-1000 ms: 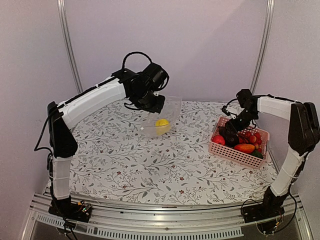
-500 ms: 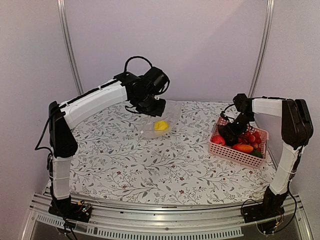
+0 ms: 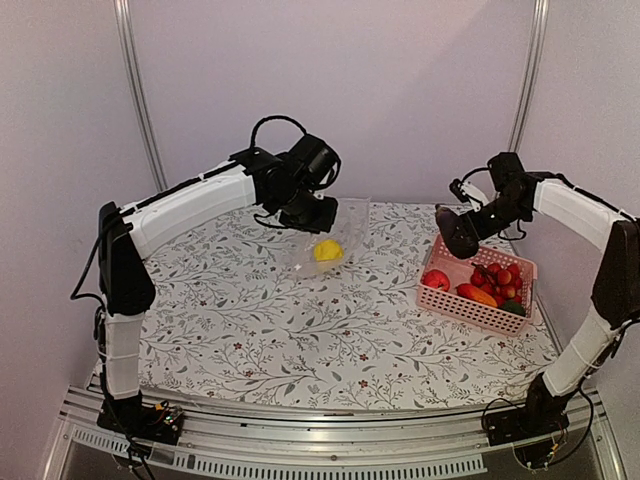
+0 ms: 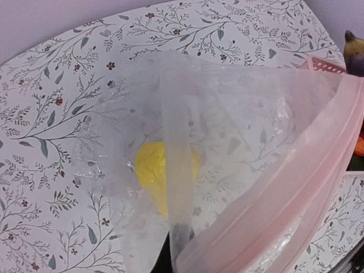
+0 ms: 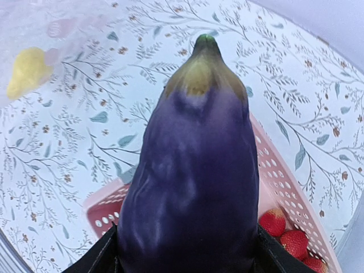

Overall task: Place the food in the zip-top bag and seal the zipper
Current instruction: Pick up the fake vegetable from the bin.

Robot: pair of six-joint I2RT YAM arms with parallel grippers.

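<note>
We find the right gripper (image 3: 462, 226) with its fingers clamped on the eggplant (image 5: 190, 170), above the pink basket (image 3: 460, 305). The left gripper (image 3: 312, 213), fingers together, appears to pinch the zip-top bag (image 4: 250, 131) near its zipper (image 4: 284, 187), mouth raised. 1 yellow lemon (image 4: 149, 168) lies inside. We should carry the eggplant stem-first into the mouth and release only once it is well past the zipper.

We find the clear crinkly plastic zip-top bag (image 3: 338, 228) at the far middle of the floral-print table (image 3: 300, 330), the yellow lemon-like toy (image 3: 326, 250) inside it. To its right sits the pink plastic lattice basket (image 3: 468, 306) holding red round toys (image 3: 503, 277); the dark purple toy eggplant (image 5: 190, 182) hangs above its far-left corner.
</note>
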